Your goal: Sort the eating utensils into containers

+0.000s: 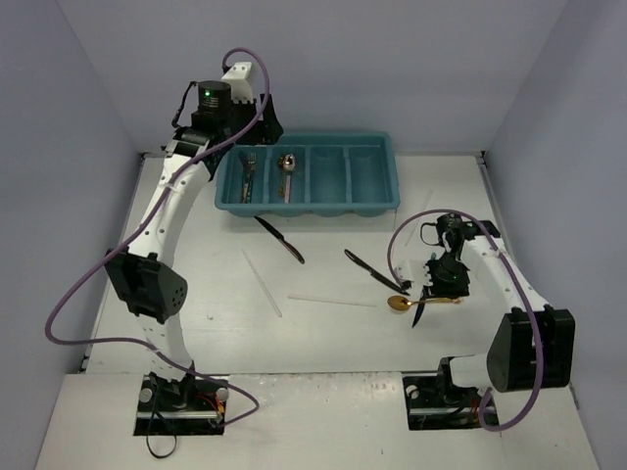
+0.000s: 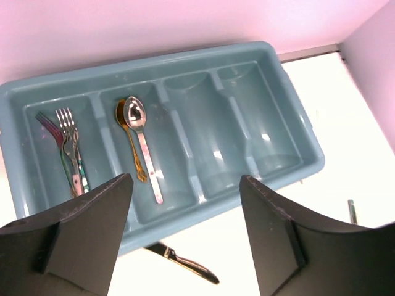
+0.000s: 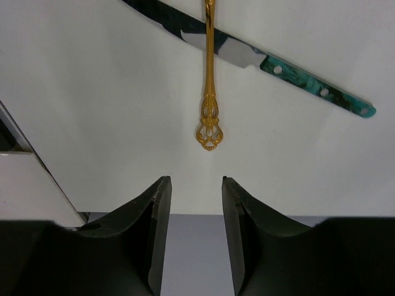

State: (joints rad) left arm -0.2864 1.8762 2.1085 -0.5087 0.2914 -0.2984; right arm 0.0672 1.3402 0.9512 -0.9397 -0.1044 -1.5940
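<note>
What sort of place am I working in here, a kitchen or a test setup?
Most likely a lab test cell, not a kitchen: a bare white table boxed in by plain walls, two robot arms bolted at its near edge, and a lone plastic tray.

A teal-blue cutlery tray (image 1: 313,211) with four long compartments lies flat at the upper centre of the top view. Its leftmost compartment holds silver forks (image 2: 69,143). The next holds a silver spoon (image 2: 143,148) beside a gold spoon (image 2: 128,140). Below the tray lie two separate dark knives (image 1: 279,239) (image 1: 370,271) and two thin pale sticks (image 1: 263,284) (image 1: 331,301). At lower right, an ornate gold-handled spoon (image 3: 209,92) crosses over a teal-handled knife (image 3: 296,80).
</note>
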